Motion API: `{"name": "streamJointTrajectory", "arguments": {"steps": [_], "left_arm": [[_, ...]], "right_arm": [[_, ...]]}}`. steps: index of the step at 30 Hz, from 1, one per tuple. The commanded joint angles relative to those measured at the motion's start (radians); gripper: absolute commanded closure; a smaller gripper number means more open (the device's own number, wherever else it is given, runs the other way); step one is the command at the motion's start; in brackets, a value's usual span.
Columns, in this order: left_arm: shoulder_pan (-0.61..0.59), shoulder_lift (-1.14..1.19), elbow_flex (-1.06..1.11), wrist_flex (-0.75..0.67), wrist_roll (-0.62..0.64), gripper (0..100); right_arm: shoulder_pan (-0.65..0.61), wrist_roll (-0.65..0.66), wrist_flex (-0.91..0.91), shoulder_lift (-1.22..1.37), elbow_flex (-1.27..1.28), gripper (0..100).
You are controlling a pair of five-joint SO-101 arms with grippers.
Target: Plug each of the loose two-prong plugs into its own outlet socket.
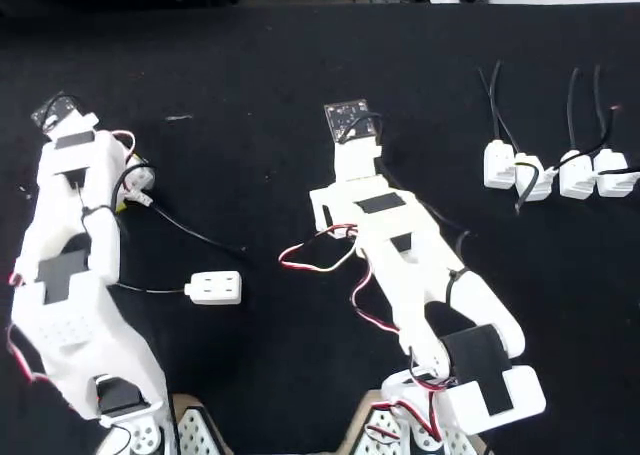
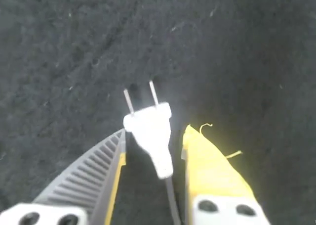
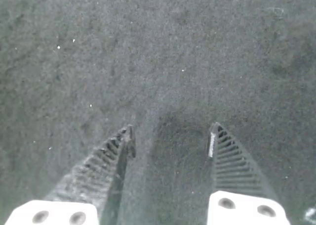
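Two arms: left arm (image 1: 70, 265), right arm (image 1: 400, 245). One two-prong plug (image 2: 150, 131). One lone outlet socket (image 1: 213, 288). Four white corded fittings (image 1: 498, 165) in a row.

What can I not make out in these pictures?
High view: four white corded pieces at the right, too small to tell plugs from sockets.
High view: the two-prong plug, mostly hidden under the wrist of the left arm.
Left wrist view: the plug's cord, cut off by the picture's edge.
High view: the outlet socket, too small to count its slots.
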Motion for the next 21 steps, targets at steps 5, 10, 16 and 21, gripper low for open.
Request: {"name": "streamJointTrajectory", "arguments": {"steps": [5, 10, 16, 21], "left_arm": [[0.012, 0.106, -0.143, 0.006, 0.034, 82], [0.013, 0.072, -0.156, 0.06, 0.031, 95], [0.015, -0.052, -0.139, 0.08, 0.031, 97], [0.015, -0.195, -0.116, 0.135, 0.031, 97]], "right_arm": [[0.015, -0.005, -0.028, -0.056, -0.027, 76.9], [0.015, -0.005, -0.028, -0.058, -0.027, 76.9], [0.015, -0.005, -0.026, -0.058, -0.027, 76.9], [0.015, -0.005, -0.026, -0.058, -0.027, 76.9]]}}
